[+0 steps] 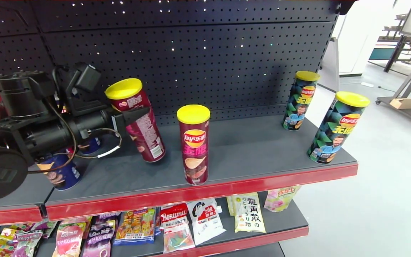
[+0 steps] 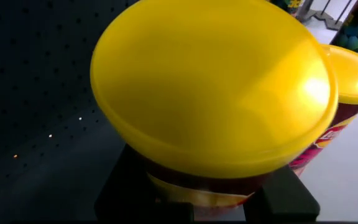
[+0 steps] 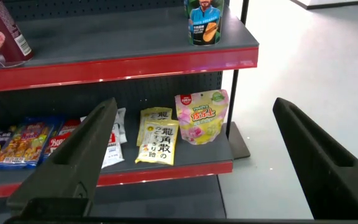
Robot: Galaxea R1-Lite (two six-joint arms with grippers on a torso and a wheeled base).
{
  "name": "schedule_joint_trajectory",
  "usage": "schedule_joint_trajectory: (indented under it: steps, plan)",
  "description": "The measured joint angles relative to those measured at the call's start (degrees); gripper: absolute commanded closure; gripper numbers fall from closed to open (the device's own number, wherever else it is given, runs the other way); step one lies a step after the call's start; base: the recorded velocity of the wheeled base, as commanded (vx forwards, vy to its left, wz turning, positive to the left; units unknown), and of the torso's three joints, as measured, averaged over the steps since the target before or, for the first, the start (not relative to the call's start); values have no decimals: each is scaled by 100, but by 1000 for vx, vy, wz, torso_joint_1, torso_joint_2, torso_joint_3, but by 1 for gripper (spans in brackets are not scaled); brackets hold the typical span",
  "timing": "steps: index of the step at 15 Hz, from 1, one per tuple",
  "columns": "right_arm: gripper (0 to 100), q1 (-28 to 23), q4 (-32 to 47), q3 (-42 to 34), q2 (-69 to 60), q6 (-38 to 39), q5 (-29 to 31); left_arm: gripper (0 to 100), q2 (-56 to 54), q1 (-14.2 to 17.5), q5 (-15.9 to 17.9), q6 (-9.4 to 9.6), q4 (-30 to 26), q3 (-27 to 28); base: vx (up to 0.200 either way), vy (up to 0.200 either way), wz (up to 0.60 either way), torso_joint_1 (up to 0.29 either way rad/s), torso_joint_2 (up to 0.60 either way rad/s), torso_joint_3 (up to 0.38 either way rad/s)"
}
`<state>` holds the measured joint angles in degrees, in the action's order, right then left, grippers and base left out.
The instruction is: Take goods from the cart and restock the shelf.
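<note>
Two blue cans (image 1: 62, 175) are standing at the left end of the upper shelf (image 1: 248, 150), partly hidden behind the left arm. Just to their right, the left gripper (image 1: 138, 116) (image 2: 216, 202) is holding a maroon can (image 1: 145, 132) with a yellow lid (image 2: 210, 81). Its jaws are closing on the can's body just under the lid. This can is leaning, its lid tipping toward the left and its base sitting low over the shelf. A second maroon can (image 1: 194, 146) (image 2: 353, 74) is standing upright in the middle, close to the red front edge (image 1: 198, 192). Farther right, two dark patterned cans are standing upright and well apart. One (image 1: 300, 101) is standing back by the pegboard and the other (image 1: 337, 128) (image 3: 205, 22) at the right front corner. Below, snack bags (image 1: 205, 219) are lying in a row on the lower shelf (image 1: 284, 217). The right gripper (image 3: 194, 109) is hanging in front of this lower level, its jaws spreading wide and holding nothing.
</note>
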<state>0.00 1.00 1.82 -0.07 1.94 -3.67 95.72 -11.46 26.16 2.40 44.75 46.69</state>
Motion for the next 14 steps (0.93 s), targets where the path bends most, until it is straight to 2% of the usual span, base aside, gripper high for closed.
schedule_joint_trajectory:
  steps: [3, 5, 7, 9, 12, 14]
  plan:
    - [0, 0, -2, 2, 0, -2, 1, 100, 218, -46, -202, -2, -6, 293, 0, 0, 0, 0, 0, 0]
    - [0, 0, 0, 2, 0, -5, 1, 100, 318, -57, -216, 9, 18, 341, 0, 0, 0, 0, 0, 0]
    - [0, 0, 0, 2, 0, -5, -2, 100, 461, 38, -216, 184, 319, 239, 0, 0, 0, 0, 0, 0]
    - [0, 0, -2, 2, 0, -5, 0, 100, 601, 133, -218, 250, 482, 155, 0, 0, 0, 0, 0, 0]
    - [0, 0, 0, 2, 0, -5, 0, 100, 775, 149, -205, 260, 443, 312, 0, 0, 0, 0, 0, 0]
    - [0, 0, 0, 2, 0, -2, 0, 100, 836, 149, -185, 261, 180, 439, 0, 0, 0, 0, 0, 0]
